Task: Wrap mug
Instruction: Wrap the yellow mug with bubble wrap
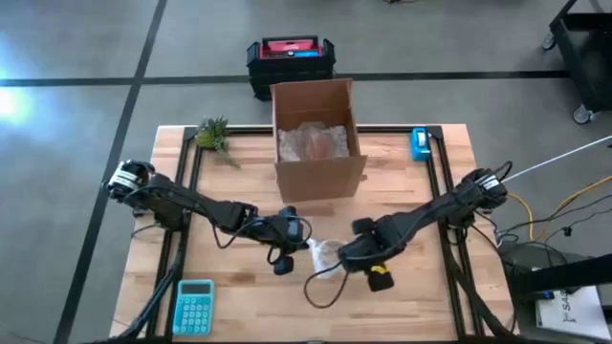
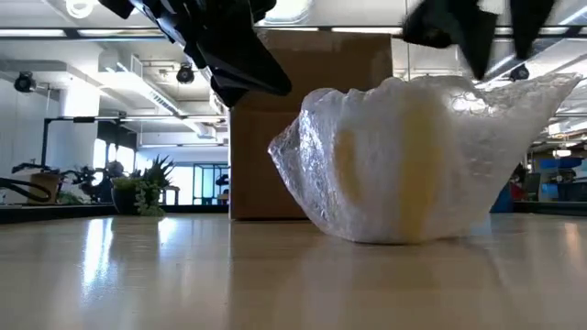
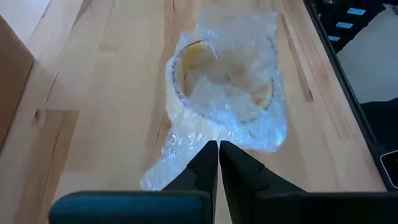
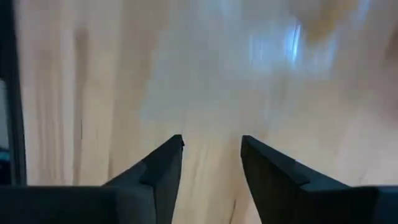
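A yellowish mug (image 3: 219, 74) lies on the table inside a loose sheet of clear bubble wrap (image 2: 394, 165), near the table's middle front (image 1: 325, 253). One flap of the wrap trails over the wood (image 3: 171, 155). My left gripper (image 3: 217, 146) is shut and hovers just left of the bundle, above that flap; in the low view it hangs clear of the wrap (image 2: 243, 78). My right gripper (image 4: 211, 142) is open over bare wood, just right of the bundle (image 1: 359, 253), and also sits above it (image 2: 477, 32).
An open cardboard box (image 1: 317, 143) with wrapping inside stands at the far middle. A teal calculator (image 1: 194, 306) lies at the near left, a small plant (image 1: 212, 134) at the far left and a blue object (image 1: 419, 143) at the far right. A black cable (image 1: 320, 287) loops in front of the bundle.
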Robot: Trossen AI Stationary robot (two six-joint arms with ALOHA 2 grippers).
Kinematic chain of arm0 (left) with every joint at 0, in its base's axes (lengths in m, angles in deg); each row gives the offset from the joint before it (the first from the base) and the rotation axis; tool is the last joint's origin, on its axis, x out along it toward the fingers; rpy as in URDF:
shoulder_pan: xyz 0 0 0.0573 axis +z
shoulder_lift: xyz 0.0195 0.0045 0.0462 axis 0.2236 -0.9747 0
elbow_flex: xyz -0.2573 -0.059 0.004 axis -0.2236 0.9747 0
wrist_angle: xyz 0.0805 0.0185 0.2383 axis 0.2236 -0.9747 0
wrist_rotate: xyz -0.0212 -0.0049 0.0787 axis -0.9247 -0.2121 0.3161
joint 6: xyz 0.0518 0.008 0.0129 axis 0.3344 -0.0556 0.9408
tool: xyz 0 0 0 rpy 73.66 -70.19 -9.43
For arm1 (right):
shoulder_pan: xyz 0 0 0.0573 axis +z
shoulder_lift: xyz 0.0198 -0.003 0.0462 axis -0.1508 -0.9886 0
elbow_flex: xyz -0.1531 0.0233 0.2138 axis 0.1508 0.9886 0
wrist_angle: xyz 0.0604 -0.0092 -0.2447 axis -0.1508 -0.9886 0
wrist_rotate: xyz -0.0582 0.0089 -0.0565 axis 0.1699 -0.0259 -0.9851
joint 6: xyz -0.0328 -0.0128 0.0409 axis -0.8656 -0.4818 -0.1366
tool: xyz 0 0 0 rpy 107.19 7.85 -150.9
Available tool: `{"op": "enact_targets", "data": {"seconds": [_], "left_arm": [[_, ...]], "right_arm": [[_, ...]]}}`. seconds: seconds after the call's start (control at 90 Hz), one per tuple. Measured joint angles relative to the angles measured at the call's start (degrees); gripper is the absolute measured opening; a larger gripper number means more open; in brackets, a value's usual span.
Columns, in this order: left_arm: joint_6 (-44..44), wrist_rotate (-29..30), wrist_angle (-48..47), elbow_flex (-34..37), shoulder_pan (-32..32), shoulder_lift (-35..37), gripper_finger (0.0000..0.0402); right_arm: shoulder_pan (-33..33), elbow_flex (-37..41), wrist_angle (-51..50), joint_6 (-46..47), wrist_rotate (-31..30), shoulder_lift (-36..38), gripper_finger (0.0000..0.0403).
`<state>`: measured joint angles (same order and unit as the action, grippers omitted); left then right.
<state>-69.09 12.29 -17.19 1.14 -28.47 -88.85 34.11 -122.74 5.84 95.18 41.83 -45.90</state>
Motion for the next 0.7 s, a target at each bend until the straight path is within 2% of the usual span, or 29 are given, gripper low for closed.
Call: {"op": "enact_targets", "data": {"seconds": [0.156, 0.3, 0.422, 0.533, 0.7], "left_arm": [[-0.01, 0.0, 4.1, -0.09, 0.0, -1.02, 0.0004], [-0.02, -0.02, 9.61, -0.09, 0.0, -4.81, 0.0004], [-0.5, 0.0, 12.61, -0.52, 0.0, -8.71, 0.0004], [-0.49, -0.35, 13.22, -2.03, 0.0, -10.83, 0.0004], [-0.48, -1.45, 13.07, -3.81, 0.04, -12.34, 0.0004]], "right_arm": [[3.25, 5.33, 0.76, 3.16, -0.89, 0.04, 0.0129], [4.98, 9.9, 10.94, 3.05, -2.71, 0.0, 0.0089], [5.07, 10.09, 16.69, 1.55, -5.52, 0.23, 0.0046], [4.89, 9.45, 17.93, -0.18, -9.01, 0.71, 0.0011], [4.54, 9.15, 18.46, -0.89, -12.1, 2.99, 0.0008]]}}
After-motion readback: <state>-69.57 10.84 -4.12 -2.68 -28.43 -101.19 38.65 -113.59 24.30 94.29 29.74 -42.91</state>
